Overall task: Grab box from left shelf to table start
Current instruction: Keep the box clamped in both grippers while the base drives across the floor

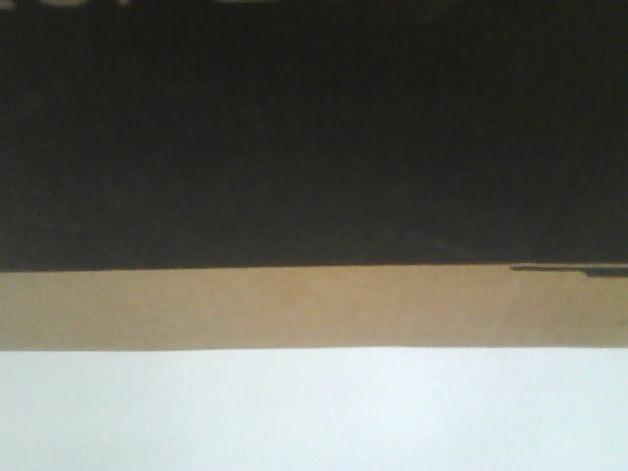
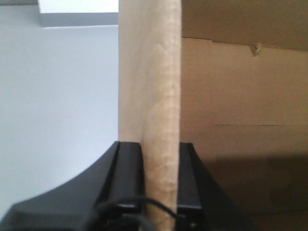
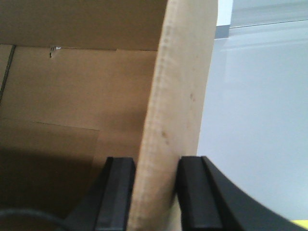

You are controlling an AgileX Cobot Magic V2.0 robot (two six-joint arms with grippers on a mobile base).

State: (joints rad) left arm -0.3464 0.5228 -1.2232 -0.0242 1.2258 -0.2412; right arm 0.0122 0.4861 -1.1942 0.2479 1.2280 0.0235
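The brown cardboard box (image 1: 314, 309) is pinched tight by the black left gripper (image 2: 160, 185) and right gripper (image 3: 156, 192); it should be held level

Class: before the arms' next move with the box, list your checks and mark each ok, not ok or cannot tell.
1. Left gripper shut on a box wall: ok.
2. Right gripper shut on a box wall: ok.
3. Walls seated deep between the fingers: ok.
4. Box resting on the white surface: cannot tell.
5. Path ahead clear: cannot tell, box fills the front view.
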